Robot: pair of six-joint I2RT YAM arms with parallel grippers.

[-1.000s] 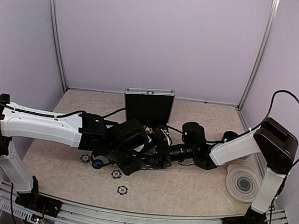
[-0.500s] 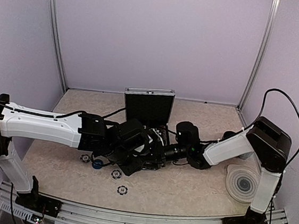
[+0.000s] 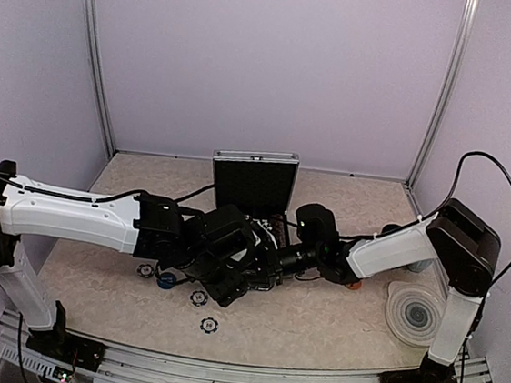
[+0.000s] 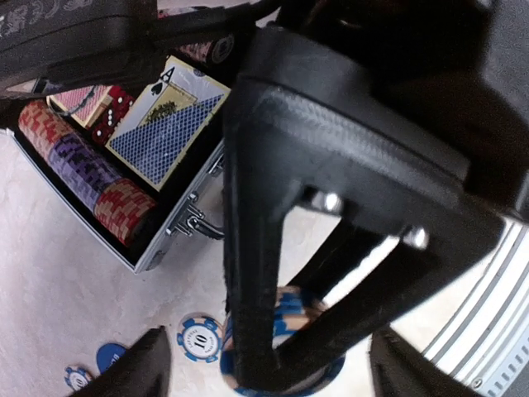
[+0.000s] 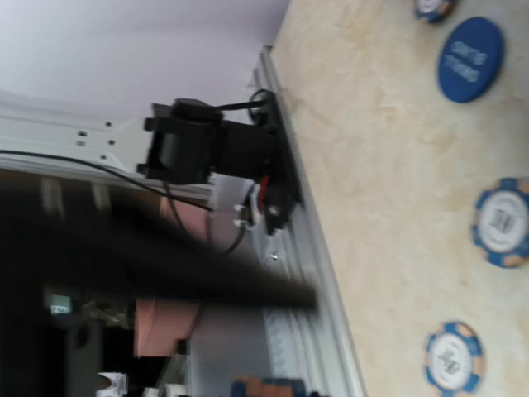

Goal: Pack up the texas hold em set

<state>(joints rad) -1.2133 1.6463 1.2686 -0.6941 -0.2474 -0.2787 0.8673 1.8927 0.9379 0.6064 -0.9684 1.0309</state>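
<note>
Arms meet by the open case [image 3: 254,184]
Left pincer [image 4: 277,368] released; right pincer [image 3: 261,267] clenched, likely taking a stack of chips [image 3: 208,325] from the left one

Case: ribbed silver aluminium case [image 3: 254,180] at mid-table, its lid upright on the far side.
In the case: row of red and purple poker chips [image 4: 83,165] along a side wall; blue-backed card deck [image 4: 165,120] just beside the row; red dice [image 4: 111,116] beside the deck, near the chips.
Before the case: three blue-and-white loose chips [image 3: 199,298] on the beige table [image 3: 313,335], left of centre; round blue button [image 3: 166,281] between the two farther ones.
Right side: round grey ringed coaster [image 3: 416,314], well apart from the case.
</note>
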